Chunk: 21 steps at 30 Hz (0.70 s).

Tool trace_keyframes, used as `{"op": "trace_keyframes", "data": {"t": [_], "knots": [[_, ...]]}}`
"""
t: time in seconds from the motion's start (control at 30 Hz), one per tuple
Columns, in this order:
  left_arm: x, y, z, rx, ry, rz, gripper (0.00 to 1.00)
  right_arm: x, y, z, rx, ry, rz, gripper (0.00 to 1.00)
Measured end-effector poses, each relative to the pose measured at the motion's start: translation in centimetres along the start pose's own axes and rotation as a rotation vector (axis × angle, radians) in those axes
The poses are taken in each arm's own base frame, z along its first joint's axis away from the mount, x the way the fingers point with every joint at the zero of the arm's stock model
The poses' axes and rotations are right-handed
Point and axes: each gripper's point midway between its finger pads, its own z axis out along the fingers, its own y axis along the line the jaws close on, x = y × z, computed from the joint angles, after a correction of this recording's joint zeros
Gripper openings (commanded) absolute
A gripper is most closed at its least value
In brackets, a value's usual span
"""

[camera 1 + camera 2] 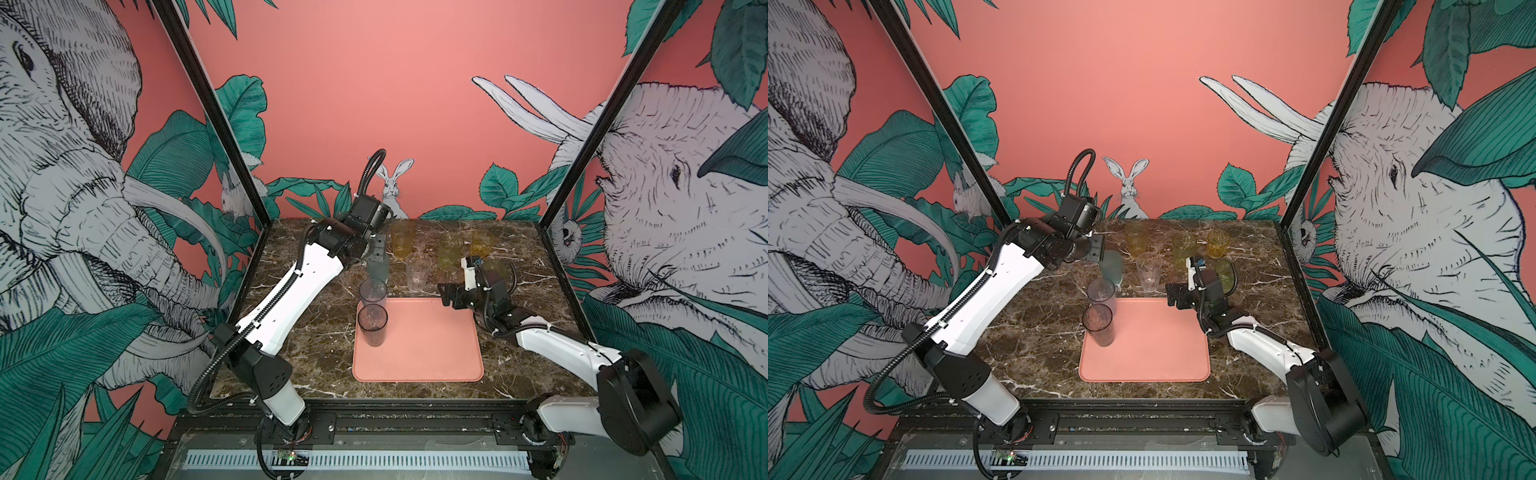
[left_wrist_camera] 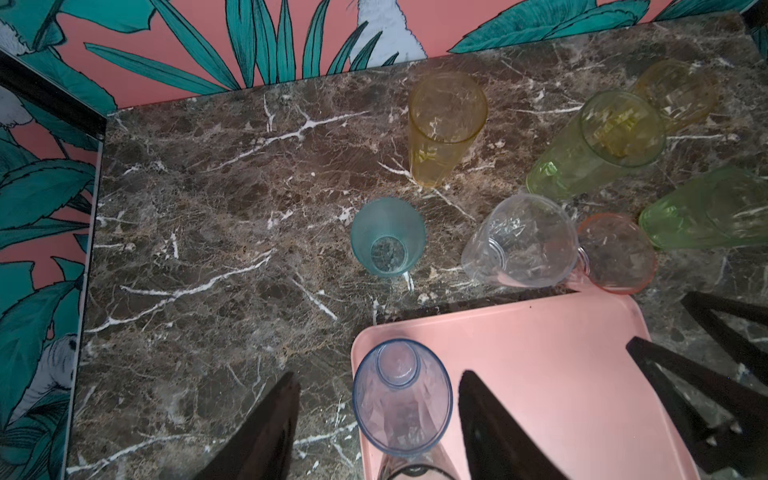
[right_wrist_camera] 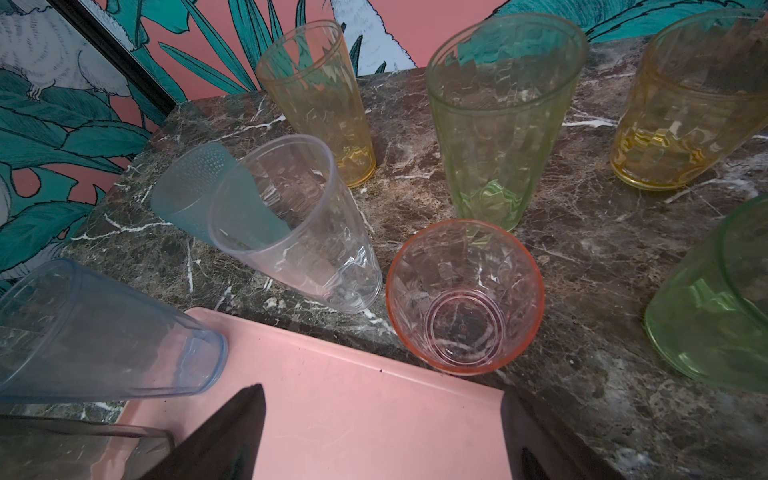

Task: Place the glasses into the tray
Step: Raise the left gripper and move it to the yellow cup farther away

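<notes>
The salmon-pink tray (image 1: 432,349) (image 2: 540,353) (image 3: 353,415) lies mid-table. Two glasses stand on its left side: a bluish one (image 1: 373,291) (image 2: 401,399) at the far corner and a smoky grey one (image 1: 372,324) in front of it. My left gripper (image 1: 379,254) (image 2: 379,376) hangs above the bluish glass, open, with a gap on each side of the rim. My right gripper (image 1: 446,295) (image 3: 382,390) is open and empty over the tray's far right corner. A pink glass (image 3: 465,295) stands on the marble just beyond that corner.
Behind the tray on the marble stand several more glasses: teal (image 2: 386,237), clear (image 2: 519,245), tall amber (image 2: 444,124), tall green (image 2: 598,145), short amber (image 2: 673,91) and short green (image 2: 706,208). Black frame posts (image 1: 208,108) and printed walls close the table's sides and back.
</notes>
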Motion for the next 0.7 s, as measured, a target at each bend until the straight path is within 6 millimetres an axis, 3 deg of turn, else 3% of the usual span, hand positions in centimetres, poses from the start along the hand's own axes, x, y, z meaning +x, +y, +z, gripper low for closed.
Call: {"op": "trace_keyframes", "data": {"t": [0.43, 0.7], "knots": [[-4.2, -0.4, 3.5, -0.012, -0.072, -0.028, 0.67, 0.1, 0.0, -0.2, -0.002, -0.005, -0.001, 0.91], [-5.6, -0.1, 7.7, -0.013, -0.067, -0.067, 0.68, 0.0, 0.0, -0.2, -0.003, -0.009, 0.0, 0.91]]}}
